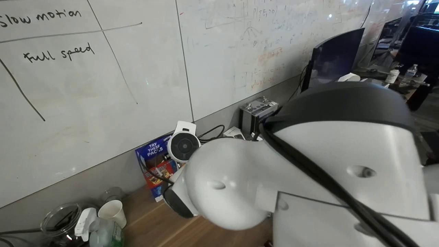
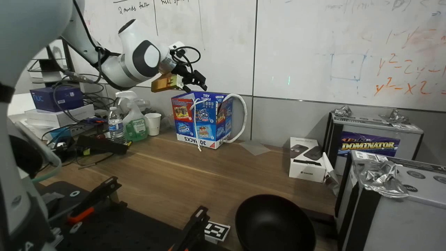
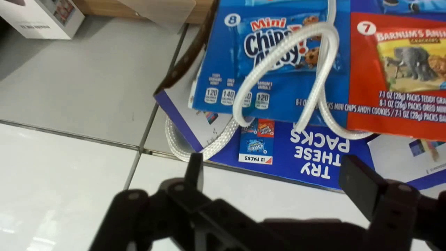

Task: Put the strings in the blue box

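While my fingers (image 3: 359, 184) stand wide and empty, higher than the blue box (image 2: 208, 120), the white strings (image 3: 314, 92) drape over it below and beyond the tips, a strand running down its face, so I judge my next reach goes downward.

Glare flecks the whiteboard (image 1: 154, 68)!
White streaks flare at the wrist view's lower left, soft shadow slants beside the carton (image 3: 40, 21), the arm (image 1: 329, 147) gleams softly.
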`<state>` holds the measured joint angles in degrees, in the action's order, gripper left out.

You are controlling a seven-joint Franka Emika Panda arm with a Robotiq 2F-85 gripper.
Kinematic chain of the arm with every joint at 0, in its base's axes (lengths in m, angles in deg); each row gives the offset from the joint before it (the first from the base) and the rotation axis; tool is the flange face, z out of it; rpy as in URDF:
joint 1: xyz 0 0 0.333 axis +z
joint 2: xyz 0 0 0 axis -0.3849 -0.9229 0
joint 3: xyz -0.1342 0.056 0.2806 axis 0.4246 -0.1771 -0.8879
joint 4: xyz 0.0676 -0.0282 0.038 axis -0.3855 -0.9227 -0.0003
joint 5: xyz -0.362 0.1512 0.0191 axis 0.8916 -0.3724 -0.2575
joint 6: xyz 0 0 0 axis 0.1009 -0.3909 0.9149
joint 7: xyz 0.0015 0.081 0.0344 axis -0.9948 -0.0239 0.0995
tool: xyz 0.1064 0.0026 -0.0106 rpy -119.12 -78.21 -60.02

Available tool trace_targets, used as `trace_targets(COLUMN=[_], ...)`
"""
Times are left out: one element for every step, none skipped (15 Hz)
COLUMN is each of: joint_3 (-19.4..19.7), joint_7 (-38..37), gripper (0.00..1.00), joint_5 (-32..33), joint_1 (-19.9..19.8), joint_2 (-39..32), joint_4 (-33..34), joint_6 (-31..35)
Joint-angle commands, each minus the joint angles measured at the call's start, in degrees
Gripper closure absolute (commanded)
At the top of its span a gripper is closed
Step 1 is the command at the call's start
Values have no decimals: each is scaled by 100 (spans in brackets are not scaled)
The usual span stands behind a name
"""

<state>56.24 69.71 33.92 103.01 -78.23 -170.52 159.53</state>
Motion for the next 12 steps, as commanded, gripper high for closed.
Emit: trace_targets(joint_3=[556,687,807,914,962,975,864,717,560,421,265,69], joint_7=[-35,-18,-8,-403,-425,-467,-468,-448,-384,-383,-420,-442], gripper=[0,0,0,0,0,0,0,0,0,0,0,0], joint_5=[-112,-90,-69,449,583,812,1060,1317,1536,1716,1871,2023], joint_1=[882,1063,1217,1286,1342,1349,1209,1019,746,548,305,20], joint_2=[220,240,242,323,462,634,866,1109,1373,1502,1541,1598], joint_4=[-781,-917,-1030,-1164,-1237,-1284,-1325,-1348,-1312,-1319,-1293,-1274], joint_6=[-207,-290,-408,-514,-685,-915,-1031,-1066,-1166,-1205,-1207,-1188])
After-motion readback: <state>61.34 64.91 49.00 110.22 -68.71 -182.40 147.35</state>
